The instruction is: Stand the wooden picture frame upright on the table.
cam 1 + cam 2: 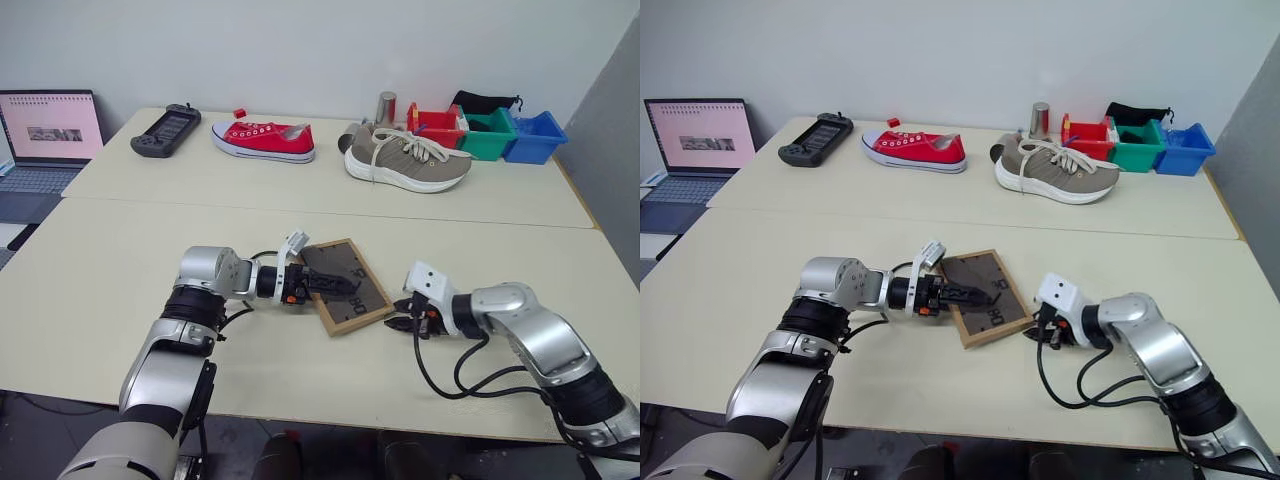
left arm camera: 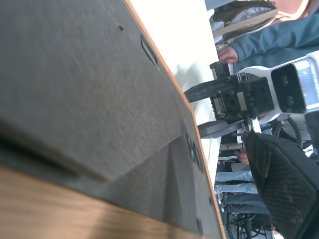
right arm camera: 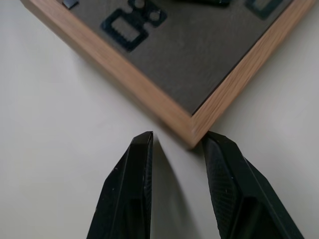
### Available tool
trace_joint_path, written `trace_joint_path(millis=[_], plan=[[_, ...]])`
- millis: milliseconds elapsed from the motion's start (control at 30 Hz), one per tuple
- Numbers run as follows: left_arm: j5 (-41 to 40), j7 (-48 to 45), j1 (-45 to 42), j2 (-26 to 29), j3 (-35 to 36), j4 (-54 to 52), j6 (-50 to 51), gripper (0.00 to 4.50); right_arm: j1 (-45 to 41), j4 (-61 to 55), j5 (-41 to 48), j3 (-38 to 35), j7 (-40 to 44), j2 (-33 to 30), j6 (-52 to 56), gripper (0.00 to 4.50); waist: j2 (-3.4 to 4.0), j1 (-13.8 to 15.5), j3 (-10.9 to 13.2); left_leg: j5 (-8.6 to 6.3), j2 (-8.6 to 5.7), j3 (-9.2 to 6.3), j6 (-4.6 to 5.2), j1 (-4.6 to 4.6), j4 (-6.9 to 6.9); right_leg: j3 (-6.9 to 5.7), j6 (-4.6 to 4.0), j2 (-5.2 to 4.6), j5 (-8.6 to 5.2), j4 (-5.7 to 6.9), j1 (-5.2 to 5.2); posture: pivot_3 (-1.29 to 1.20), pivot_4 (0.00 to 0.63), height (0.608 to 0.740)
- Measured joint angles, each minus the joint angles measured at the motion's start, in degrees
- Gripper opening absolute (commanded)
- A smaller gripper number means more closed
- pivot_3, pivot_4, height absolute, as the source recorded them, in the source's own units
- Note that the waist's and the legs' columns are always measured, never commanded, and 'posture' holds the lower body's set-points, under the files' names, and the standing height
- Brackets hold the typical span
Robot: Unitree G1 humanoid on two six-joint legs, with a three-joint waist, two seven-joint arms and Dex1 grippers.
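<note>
- Light-wood picture frame (image 1: 346, 286) lies grey back up on cream table (image 1: 150, 270); portrait side hidden.
- Left pincer (image 1: 335, 285) spread wide over its back.
- Right pincer (image 3: 177, 149) parted at its corner, holding nothing.
- Shoes, bins far behind.

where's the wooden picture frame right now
The wooden picture frame lies back-side up on the near half of the table, between the left gripper and the right gripper.

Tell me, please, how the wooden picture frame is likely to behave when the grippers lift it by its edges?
The wooden picture frame looks flat and rigid, so it probably won't flex. Lying back-up on the smooth table, it may slide when nudged. Its thin edge suggests it could tip once stood up.
</note>
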Motion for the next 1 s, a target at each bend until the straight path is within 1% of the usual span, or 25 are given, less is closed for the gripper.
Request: trace_joint_path(millis=[200,367,467,533,600,633,733,833,900,1000], plan=[[0.00,0.34,-0.16,-0.03,0.01,0.09,-0.05,4.50,-1.21,0.80,-0.17,0.59,-1.48,1.92,0.25,1.58,0.00,0.00,0.00,0.00,0.00,0.00,0.00,0.01,0.00,0.00,0.00,0.00,0.00,0.00,0.00,0.00,0.150,0.740],[-0.03,0.36,-0.17,-0.05,0.02,0.09,-0.08,4.50,-1.57,1.13,-0.12,1.14,-1.52,1.74,0.06,1.58,0.00,0.00,0.00,0.00,0.00,0.00,0.00,0.00,0.00,0.00,0.00,0.00,0.00,0.00,0.00,0.00,0.150,0.740],[-0.04,0.35,-0.17,-0.16,0.01,0.09,-0.18,4.50,-1.53,1.15,-0.06,2.16,0.71,-1.08,-1.00,1.58,0.00,0.09,0.00,0.00,-0.01,0.00,0.00,-0.01,0.00,-0.01,0.00,0.00,0.00,-0.01,0.00,0.00,0.150,0.740],[-0.04,0.36,-0.17,-0.16,0.00,0.12,-0.23,4.50,-1.63,1.68,0.02,2.29,4.05,-4.50,-2.89,1.58,0.00,0.11,0.00,0.00,-0.02,0.01,0.00,-0.01,0.00,0.00,0.00,-0.01,0.00,-0.02,0.00,0.00,0.150,0.740],[-0.02,0.41,-0.17,-0.01,0.01,0.18,-0.22,4.50,-2.84,4.14,-0.36,2.25,5.96,-6.94,-4.99,1.58,0.00,-0.04,0.00,0.00,-0.01,0.02,0.01,0.02,0.00,0.01,0.01,0.00,0.00,-0.02,0.00,0.00,0.150,0.740],[-0.01,0.45,-0.17,0.11,0.03,0.21,-0.22,4.50,-4.13,6.41,-0.72,2.17,5.76,-6.85,-6.29,1.58,0.00,-0.20,0.00,0.00,0.01,0.02,0.01,0.04,0.00,0.01,0.01,0.01,0.00,0.00,0.00,0.00,0.150,0.740],[0.02,0.50,-0.24,0.19,0.06,0.34,-0.27,4.50,-8.53,14.08,-3.09,1.84,1.47,-2.62,-9.81,1.58,0.00,-0.59,0.00,0.00,0.02,0.01,0.01,0.07,0.00,0.01,0.00,0.02,0.00,0.03,0.00,0.00,0.150,0.740],[0.01,0.50,-0.40,0.00,0.04,0.73,-0.45,4.50,-12.51,20.85,-5.47,1.81,-4.34,3.73,-13.37,1.58,0.00,-0.70,0.00,0.01,0.01,-0.01,0.00,0.03,-0.01,-0.01,-0.01,0.01,0.00,0.03,0.00,0.00,0.150,0.740],[0.01,0.50,-0.49,-0.35,0.03,1.02,-0.89,4.50,-13.50,23.70,-7.03,2.22,-6.47,6.43,-15.12,1.58,0.00,-0.64,0.00,0.01,0.00,0.00,-0.01,0.00,-0.01,-0.01,-0.01,-0.01,0.01,0.03,0.00,0.00,0.150,0.740],[0.02,0.49,-0.64,-0.31,0.07,1.48,-1.17,4.50,-13.56,25.26,-7.77,3.06,-7.36,9.10,-15.89,1.58,0.00,-0.37,0.00,0.02,0.00,0.00,-0.02,0.00,-0.01,-0.01,-0.01,-0.02,0.01,0.02,0.00,0.00,0.150,0.740]])
